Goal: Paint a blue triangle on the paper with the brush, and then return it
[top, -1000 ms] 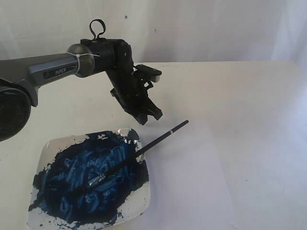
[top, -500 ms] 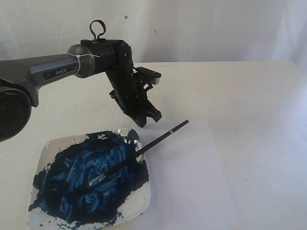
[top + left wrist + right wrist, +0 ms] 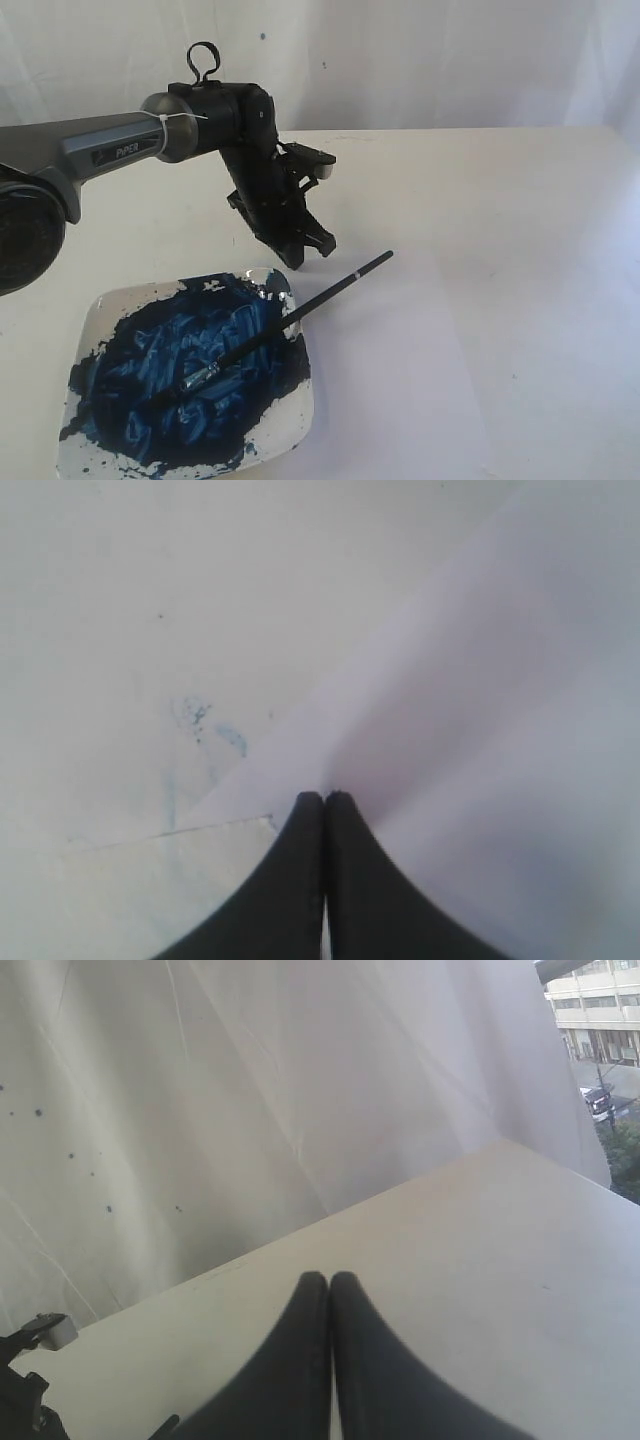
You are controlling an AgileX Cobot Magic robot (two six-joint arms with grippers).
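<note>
A square white plate (image 3: pixel 93 312) sits at the lower left of the exterior view, smeared almost rim to rim with dark blue paint (image 3: pixel 150 385). The brush (image 3: pixel 280 325) lies slanted across it, bristles down in the paint near the plate's middle. Its black handle runs up and right over the plate's rim, and the free end reaches just past the centre of the frame. Nothing holds the brush.

The paper (image 3: pixel 400 390) lies flat to the right of the plate, a cooler white than the cream table (image 3: pixel 520 200).

The left gripper (image 3: pixel 308 250) hangs above the table at the centre of the frame, tilted down and to the right from its grey arm. Its jaws are pressed together and empty. The handle's free end lies just to the right of the tips, apart from them.

In the left wrist view the same gripper (image 3: pixel 324 798) points at the paper (image 3: pixel 480 730), with faint blue smudges (image 3: pixel 205 725) on the table at left centre.

The right gripper (image 3: pixel 329 1278), in its own view only, is also closed on nothing. It faces the table's far edge and a creased white backdrop (image 3: pixel 250 1080).
</note>
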